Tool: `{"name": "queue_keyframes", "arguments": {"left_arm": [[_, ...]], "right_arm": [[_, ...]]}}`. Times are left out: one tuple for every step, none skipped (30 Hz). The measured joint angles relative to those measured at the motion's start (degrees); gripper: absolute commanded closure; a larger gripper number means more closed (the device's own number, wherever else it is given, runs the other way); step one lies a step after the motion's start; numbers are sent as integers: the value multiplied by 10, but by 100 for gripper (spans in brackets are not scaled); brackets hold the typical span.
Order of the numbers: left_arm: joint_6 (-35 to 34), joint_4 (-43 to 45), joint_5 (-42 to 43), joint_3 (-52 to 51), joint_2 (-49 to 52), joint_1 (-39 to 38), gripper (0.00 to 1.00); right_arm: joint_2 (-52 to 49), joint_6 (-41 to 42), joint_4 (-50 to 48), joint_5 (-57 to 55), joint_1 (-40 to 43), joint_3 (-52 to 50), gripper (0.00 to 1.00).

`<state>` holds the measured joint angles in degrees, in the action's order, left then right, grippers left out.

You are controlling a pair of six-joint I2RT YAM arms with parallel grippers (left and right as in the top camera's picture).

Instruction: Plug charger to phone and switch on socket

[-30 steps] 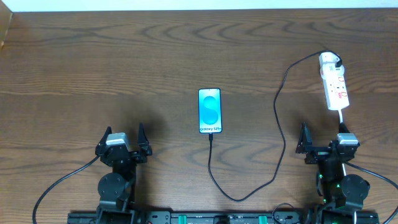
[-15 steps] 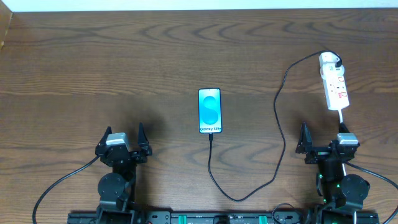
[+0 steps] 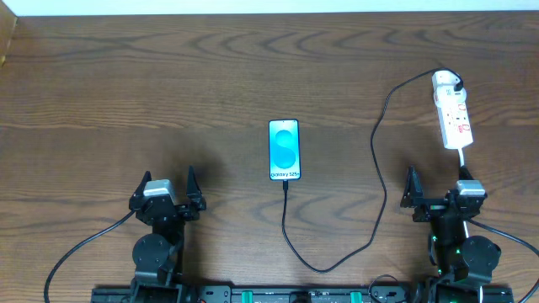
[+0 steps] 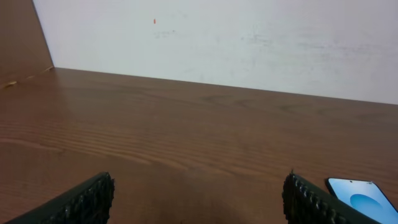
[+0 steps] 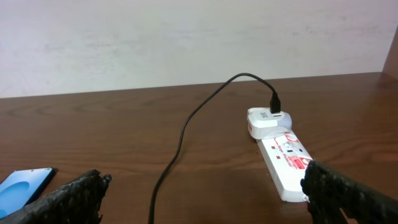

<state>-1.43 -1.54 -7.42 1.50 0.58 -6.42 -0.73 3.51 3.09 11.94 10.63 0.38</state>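
Note:
The phone [image 3: 284,150] lies face up mid-table, its blue screen lit. The charger's thin black cable [image 3: 324,268] meets the phone's lower edge, loops toward me and runs up to the white adapter [image 3: 446,82], which sits in the far end of the socket [image 3: 455,118] at the right. My left gripper [image 3: 167,181] rests near the front left, open and empty. My right gripper [image 3: 436,181] stands open just short of the socket. The right wrist view shows the socket [image 5: 286,162], adapter [image 5: 264,119], cable [image 5: 186,130] and a corner of the phone [image 5: 22,186] ahead of the gripper [image 5: 205,199]. The left wrist view shows the gripper [image 4: 199,199] over bare wood, phone [image 4: 364,199] at right.
A white wall [image 4: 217,37] bounds the table's far edge. Thick black arm cables [image 3: 80,248] trail off at the front beside both arm bases. The socket's white lead [image 3: 464,158] runs toward my right arm.

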Motion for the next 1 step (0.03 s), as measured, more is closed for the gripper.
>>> {"name": "queue_keyframes", "arguments": {"left_arm": [[0, 0, 0, 0, 0, 0, 14]], "right_arm": [[0, 0, 0, 0, 0, 0, 1]]}}
